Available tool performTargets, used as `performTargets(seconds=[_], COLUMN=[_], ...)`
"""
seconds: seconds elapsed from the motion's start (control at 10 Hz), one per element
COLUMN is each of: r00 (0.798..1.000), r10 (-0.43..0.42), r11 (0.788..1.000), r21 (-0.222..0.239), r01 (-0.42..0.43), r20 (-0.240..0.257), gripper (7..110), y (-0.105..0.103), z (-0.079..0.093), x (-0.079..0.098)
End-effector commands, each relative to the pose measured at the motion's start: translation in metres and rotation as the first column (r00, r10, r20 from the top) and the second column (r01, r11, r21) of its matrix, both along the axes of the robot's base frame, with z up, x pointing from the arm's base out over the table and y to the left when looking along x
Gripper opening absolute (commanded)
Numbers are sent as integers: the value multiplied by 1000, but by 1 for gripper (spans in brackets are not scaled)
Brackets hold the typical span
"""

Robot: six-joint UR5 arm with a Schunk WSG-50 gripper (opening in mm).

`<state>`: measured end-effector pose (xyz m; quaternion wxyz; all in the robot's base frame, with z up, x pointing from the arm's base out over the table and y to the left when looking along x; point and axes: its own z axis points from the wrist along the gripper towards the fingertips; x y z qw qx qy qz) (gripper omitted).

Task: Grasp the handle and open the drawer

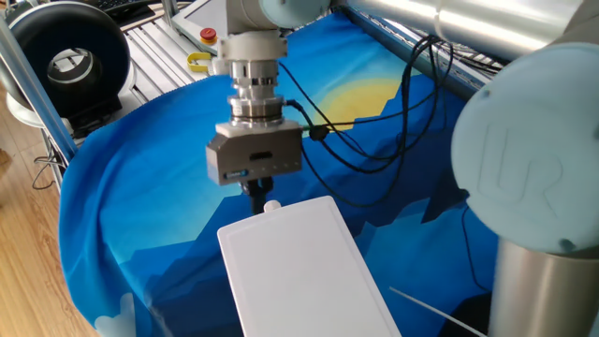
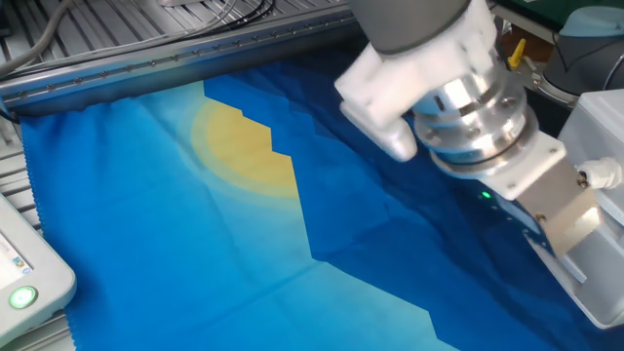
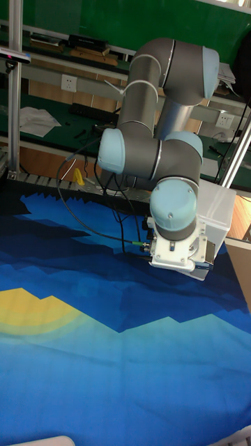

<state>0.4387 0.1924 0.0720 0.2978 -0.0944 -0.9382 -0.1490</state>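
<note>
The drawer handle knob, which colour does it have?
White, like the box. The knob shows best in one fixed view, just below the gripper.

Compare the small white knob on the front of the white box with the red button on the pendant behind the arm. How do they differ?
The handle is white and sits at the near end of the drawer, right beside the gripper; the red button lies far back on the pendant, away from the gripper. The handle sticks out sideways from the box front; the red button points upward. Both are small and round.
</note>
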Motion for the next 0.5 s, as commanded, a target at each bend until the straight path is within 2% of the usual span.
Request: performTargets(seconds=[0.0,0.1,0.2,0.3,0.4], r00=[997,997,998,997,996], r10=[23,16,-12,-43,-60], r11=[999,999,1000,999,997], r21=[-34,-35,-23,10,46], r01=[-26,-19,10,43,64], r20=[-78,-71,-66,-58,-70], gripper=[7,7,7,7,7], y=[-10,-16,-10,2,11], z=[7,8,6,4,9], x=[-19,-16,-13,-9,-9])
